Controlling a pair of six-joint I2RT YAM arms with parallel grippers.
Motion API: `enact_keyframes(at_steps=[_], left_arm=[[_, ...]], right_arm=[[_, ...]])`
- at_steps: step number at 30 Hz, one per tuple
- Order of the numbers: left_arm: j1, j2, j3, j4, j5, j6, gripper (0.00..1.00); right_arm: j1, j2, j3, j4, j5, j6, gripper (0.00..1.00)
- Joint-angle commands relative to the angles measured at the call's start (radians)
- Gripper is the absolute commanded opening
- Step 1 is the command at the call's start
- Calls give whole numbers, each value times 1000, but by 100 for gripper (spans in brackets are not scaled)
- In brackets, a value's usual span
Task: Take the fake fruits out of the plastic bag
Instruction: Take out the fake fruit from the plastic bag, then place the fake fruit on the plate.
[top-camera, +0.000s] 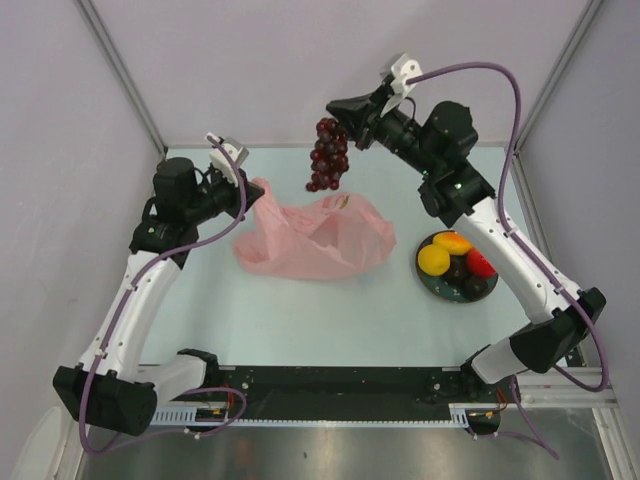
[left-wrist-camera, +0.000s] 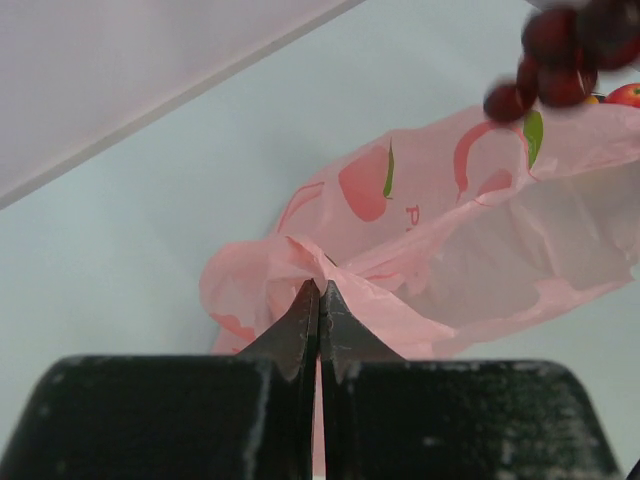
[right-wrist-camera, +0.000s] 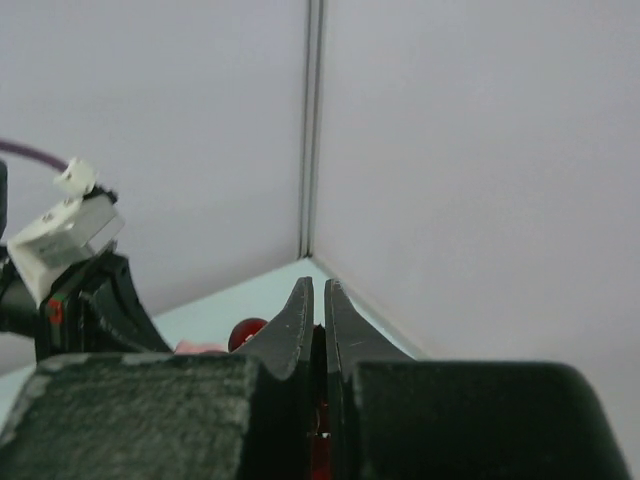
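The left fingers (left-wrist-camera: 313, 312) are clenched, tips pressed together, pinching a gathered fold of the thin, crinkled, translucent pink plastic bag (top-camera: 315, 240) at its left corner. The film is drawn up into a small peak at the fingertips. The rest of the bag lies slumped on the pale bench (top-camera: 300, 320) between the two arms, and it spreads rightward from the pinched corner. In the left wrist view its mouth sags open on the right, and red fruit prints with green leaves show on the film. Above the bag's far edge, clear of the plastic, a dark purple-red bunch of plastic grapes (top-camera: 328, 155) hangs in the air. The right fingers (right-wrist-camera: 300, 312) grasp the bunch at its top, closed to a narrow slit. In the right wrist view a sliver of red shows down the gap, and one round grape shows just beside the fingers. Further right, a dark round plate (top-camera: 470, 293) sits on the bench near the bag's right end without touching it. The plate carries a yellow-orange round plastic fruit (top-camera: 433, 259), an orange-and-yellow fruit (top-camera: 453, 242) behind it and a glossy red fruit (top-camera: 481, 263) on its right side.
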Motion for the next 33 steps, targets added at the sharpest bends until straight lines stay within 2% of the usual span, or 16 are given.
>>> enact_keyframes(at_steps=[1,7,12,18,22,26,33], left_arm=[[-5,-46,-2,69,24,-42,0],[-5,-75,-46,110,25,-65,0],[-5,-87,-74,113,28,-81,0],[-5,-88,-89,115,28,-85,0],[-5,-83,-101,126,34,-99,0],[-5,-74,-101,129,40,-107,0],[-3,-66,-109,133,37,-111,0]], right_arm=[[-30,21,124,-20,1,37,0],[-177,-74,108,-210,16,-108,0],[-405,-169,-29,-363,-65,-124,0],[-561,-279,-161,-510,-134,-187,0],[-584,-344,-282,-638,-157,-216,0],[-584,-418,-380,-685,-158,-227,0],[-584,-510,-455,-781,-145,-224,0]])
